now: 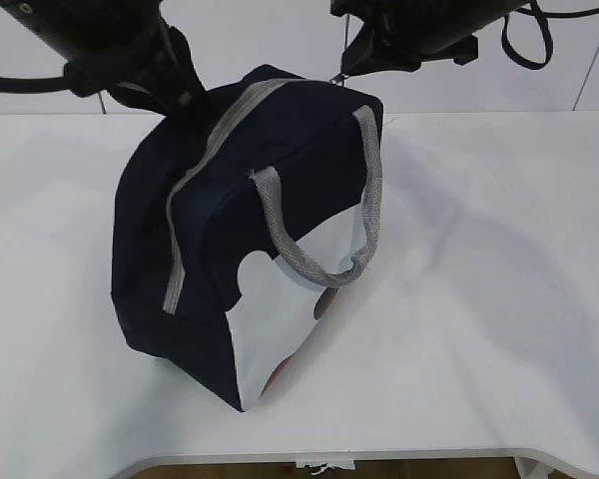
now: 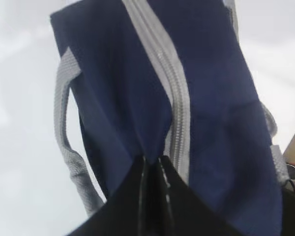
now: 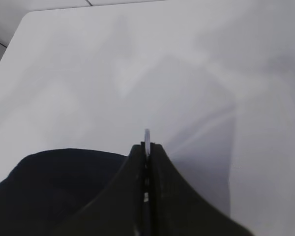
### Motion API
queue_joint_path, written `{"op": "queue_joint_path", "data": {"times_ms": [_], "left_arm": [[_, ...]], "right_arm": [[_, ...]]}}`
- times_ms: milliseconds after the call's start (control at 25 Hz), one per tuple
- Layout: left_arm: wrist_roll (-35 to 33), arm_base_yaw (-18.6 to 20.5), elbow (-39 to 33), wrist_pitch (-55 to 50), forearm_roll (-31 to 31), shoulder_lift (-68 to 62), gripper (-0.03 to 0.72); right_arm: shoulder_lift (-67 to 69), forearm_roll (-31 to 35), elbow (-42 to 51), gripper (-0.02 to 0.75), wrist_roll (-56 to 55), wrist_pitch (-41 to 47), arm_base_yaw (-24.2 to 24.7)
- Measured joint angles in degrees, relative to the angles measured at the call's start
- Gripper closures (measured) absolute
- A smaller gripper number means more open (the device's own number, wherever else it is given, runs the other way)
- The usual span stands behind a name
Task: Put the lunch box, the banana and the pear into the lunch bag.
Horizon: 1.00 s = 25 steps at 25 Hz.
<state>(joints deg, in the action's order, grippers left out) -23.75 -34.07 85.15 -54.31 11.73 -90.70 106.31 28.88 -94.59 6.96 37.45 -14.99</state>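
The navy lunch bag (image 1: pixel 250 190) stands tilted on the white table, its grey zipper (image 1: pixel 195 170) closed along the top. In the left wrist view my left gripper (image 2: pixel 152 160) is shut on a fold of the bag's navy fabric (image 2: pixel 118 98) beside the zipper (image 2: pixel 169 73). It holds the bag's far left end (image 1: pixel 185 100). My right gripper (image 3: pixel 146 146) is shut on a thin pale zipper pull (image 3: pixel 147 134) above the bag's far right corner (image 1: pixel 341 72). The lunch box, the banana and the pear are out of view.
The table (image 1: pixel 499 299) is white, with its front edge near the bottom of the exterior view. A grey webbing handle (image 1: pixel 364 220) hangs down the bag's near side over the white lower panel (image 1: pixel 280 319). Another handle (image 2: pixel 64 123) shows in the left wrist view.
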Motion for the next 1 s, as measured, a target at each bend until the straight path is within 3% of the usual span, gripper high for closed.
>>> {"op": "queue_joint_path", "data": {"times_ms": [1000], "left_arm": [[-0.4, 0.0, -0.1, -0.7, -0.4, 4.9, 0.697]], "right_arm": [[7.6, -0.4, -0.1, 0.737, -0.8, 5.7, 1.7]]}}
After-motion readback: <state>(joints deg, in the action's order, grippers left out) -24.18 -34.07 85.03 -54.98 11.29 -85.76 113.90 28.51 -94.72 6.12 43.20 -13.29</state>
